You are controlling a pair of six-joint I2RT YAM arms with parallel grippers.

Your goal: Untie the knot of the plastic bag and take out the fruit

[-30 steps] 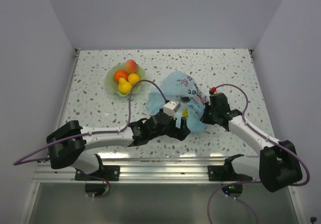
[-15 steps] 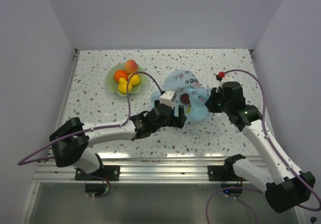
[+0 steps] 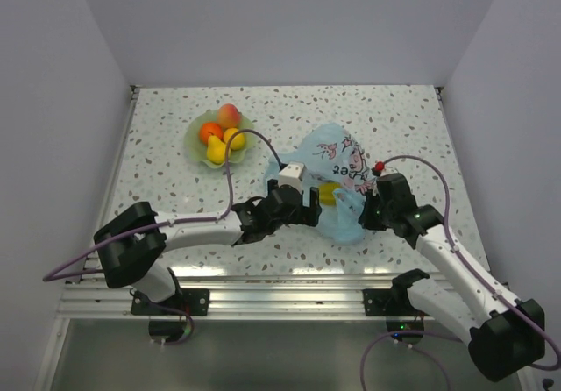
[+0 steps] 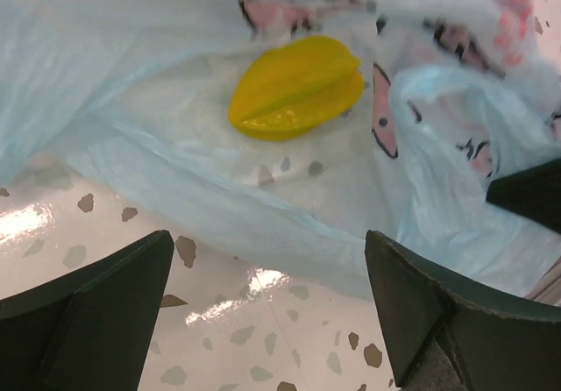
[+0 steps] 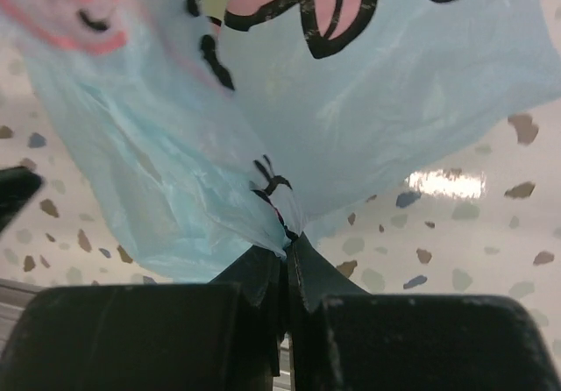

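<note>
The light-blue plastic bag (image 3: pixel 337 174) with its pink-and-dark print lies at the table's middle right, its mouth open toward my left gripper. No knot shows. My right gripper (image 5: pixel 286 244) is shut on a pinched fold of the bag (image 5: pixel 263 137) and holds it up. My left gripper (image 3: pixel 311 205) is open and empty at the bag's mouth, just above the table. A yellow ridged fruit (image 4: pixel 296 88) lies inside the bag ahead of the left fingers (image 4: pixel 421 312); it also shows in the top view (image 3: pixel 327 194). Several more fruits (image 3: pixel 221 133) sit in a bowl.
The pale green wavy-rimmed bowl (image 3: pixel 195 148) stands at the back left. White walls close the table at the left, right and back. A metal rail (image 3: pixel 289 287) runs along the near edge by the arm bases.
My right gripper has moved up and nearer with the bag fold, spreading the bag. My left gripper has shifted slightly toward the bag mouth. The dark fruit seen by it earlier no longer shows.
</note>
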